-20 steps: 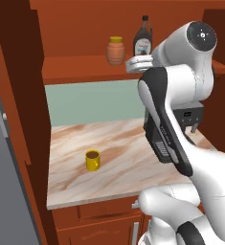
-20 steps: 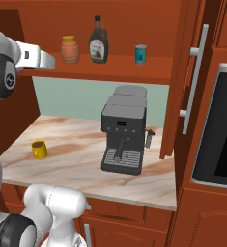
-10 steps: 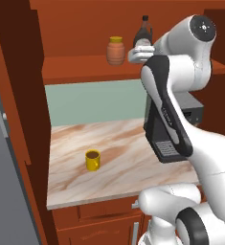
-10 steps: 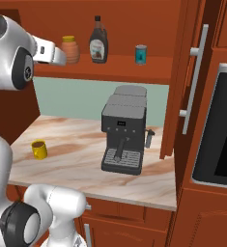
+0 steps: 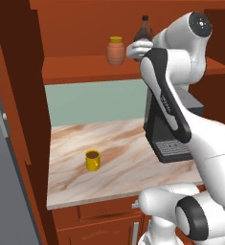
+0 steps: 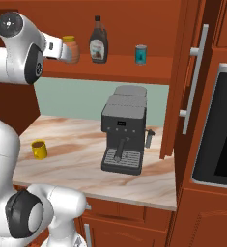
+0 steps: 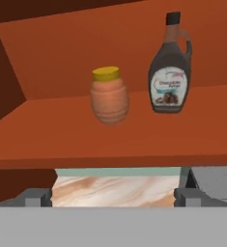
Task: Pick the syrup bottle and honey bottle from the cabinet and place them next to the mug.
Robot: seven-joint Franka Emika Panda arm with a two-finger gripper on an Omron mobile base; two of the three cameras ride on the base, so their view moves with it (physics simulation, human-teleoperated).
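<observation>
In the left base view, the honey and syrup stood on the cabinet shelf in the upper middle; the arm's white hand partly covered the syrup. The mug sat on the counter at lower left.

In the right base view, the hand reached in from the upper left, overlapping the honey; syrup and a teal can stood further right, a coffee machine below, mug at left.

In the hand view, the gripper was spread wide, empty — honey centre, syrup upper right.
</observation>
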